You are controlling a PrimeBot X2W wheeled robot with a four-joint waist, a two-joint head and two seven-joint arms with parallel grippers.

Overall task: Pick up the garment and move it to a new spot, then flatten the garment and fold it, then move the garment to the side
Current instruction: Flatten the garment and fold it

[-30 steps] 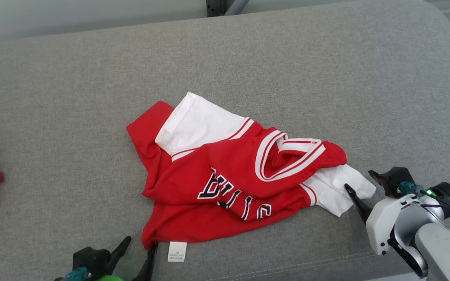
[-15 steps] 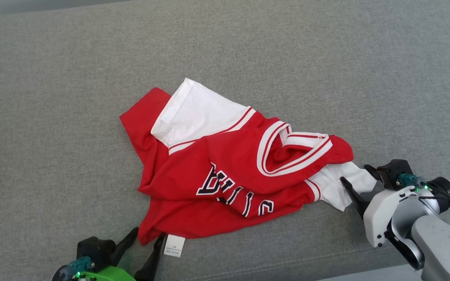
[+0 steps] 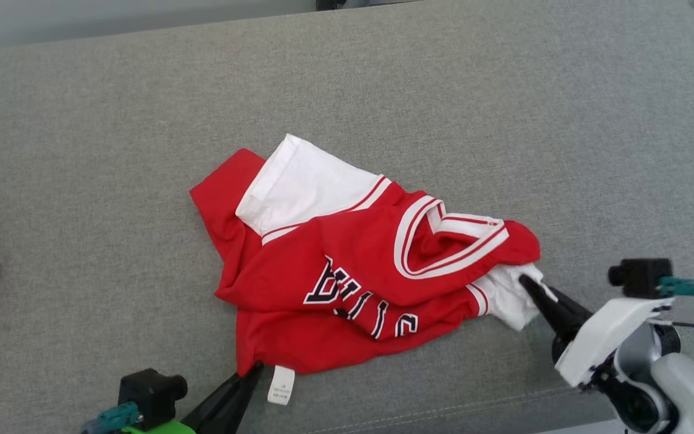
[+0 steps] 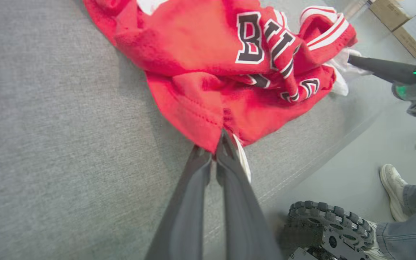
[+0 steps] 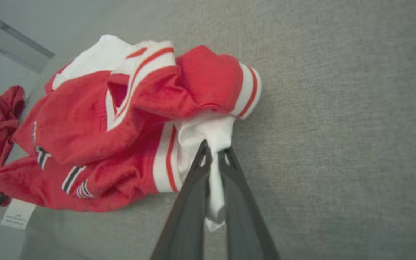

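The left gripper (image 4: pixel 218 146) pinches the red hem (image 4: pixel 202 131) of the shirt (image 3: pixel 347 271), and the right gripper (image 5: pixel 213 153) pinches its white sleeve (image 5: pixel 208 131). The shirt lies crumpled just ahead of both. They should lift together, evenly, so neither corner slips.

furniture: grey woven cushion (image 3: pixel 142 120) | ground: pale smooth floor (image 4: pixel 367 155) | clutter: cardboard boxes (image 4: pixel 410 39) on floor
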